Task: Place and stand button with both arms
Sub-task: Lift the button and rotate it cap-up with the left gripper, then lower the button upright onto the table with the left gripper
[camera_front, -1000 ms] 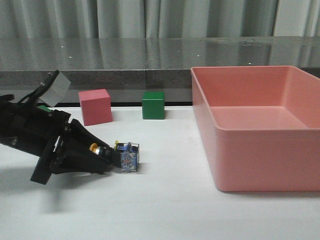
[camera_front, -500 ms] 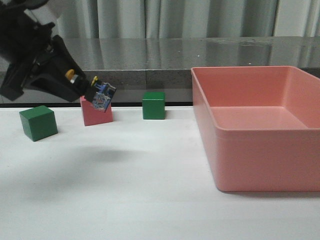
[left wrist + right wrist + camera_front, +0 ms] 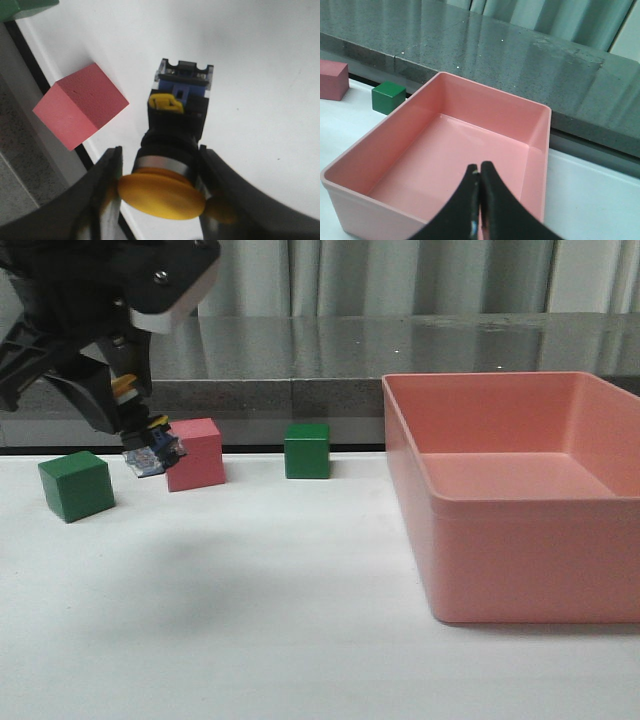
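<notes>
My left gripper (image 3: 135,430) is high at the far left, pointing down, shut on the button (image 3: 152,454). The button hangs above the table just left of the pink cube (image 3: 195,453), contact block down. In the left wrist view the fingers (image 3: 107,192) clamp the black collar just under the yellow cap (image 3: 162,195), with the blue-black contact block (image 3: 181,95) pointing away from the camera. My right gripper (image 3: 479,172) is shut and empty, held facing the pink bin (image 3: 385,150). The right arm does not show in the front view.
A green cube (image 3: 76,485) sits at the far left, and a second green cube (image 3: 306,450) stands at the back centre. The large pink bin (image 3: 520,495) fills the right side. A dark stone ledge (image 3: 300,350) runs behind the table.
My left gripper lifted the button off the table, then swung from a sideways tilt to pointing down. The button now hangs above the table, beside the pink cube.
</notes>
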